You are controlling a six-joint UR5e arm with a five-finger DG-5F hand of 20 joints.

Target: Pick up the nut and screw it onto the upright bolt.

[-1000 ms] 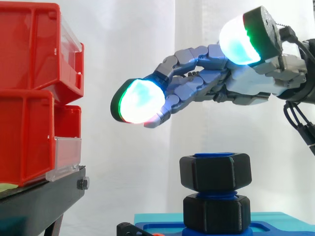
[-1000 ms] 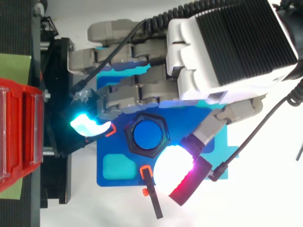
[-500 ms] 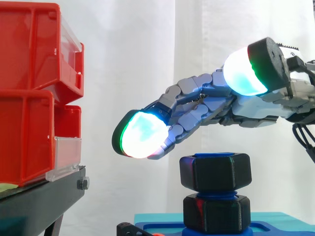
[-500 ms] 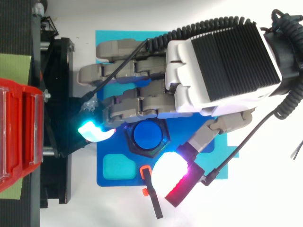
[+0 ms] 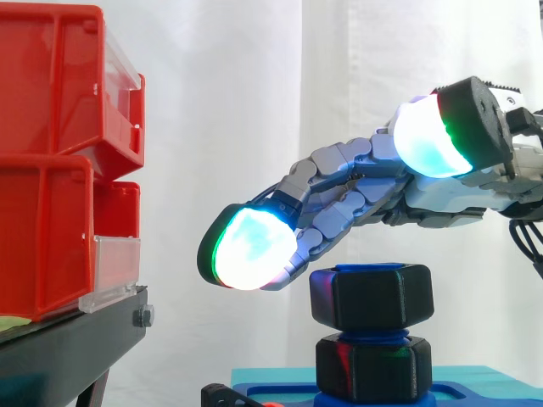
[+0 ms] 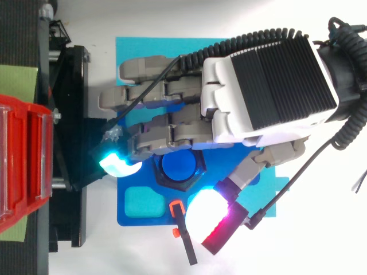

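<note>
Since the nut point(image 5: 371, 297) already sits on the upper threads of the upright bolt point(image 6: 179, 166), the pick-up step appears complete. The step in hand is judged to be threading: taking hold of the nut to turn it down. Between the nut and the black hexagonal collar point(image 5: 371, 369) at the foot of the bolt, a short run of blue thread is exposed, so travel is left.

Hand point(image 6: 264, 86) state: released. Its fingers are extended and loosely spread, grasping nothing. In the side view they slope down across the top of the bolt. The leading fingertip pad point(image 5: 253, 248) lies beyond the bolt on the side facing the red bins point(image 5: 51, 170), about level with the nut's top face. Whether the undersides of the fingers touch the nut cannot be determined. In the top view the fingers pass over one edge of the bolt's blue end face. The thumb pad point(image 6: 209, 212) stands off on the opposite side of the bolt; the side view shows it raised well above the nut.

Next move, as a judgement:
1. Lower the hand until fingers and thumb bracket the nut's flats on opposite sides of the bolt.
2. Close on the nut.
3. Rotate about the bolt's axis.

Keep the hand centred over the bolt; an off-axis pull risks tilting the nut and cross-threading. Leave the blue base plate point(image 6: 123, 217) under the bolt undisturbed.
</note>
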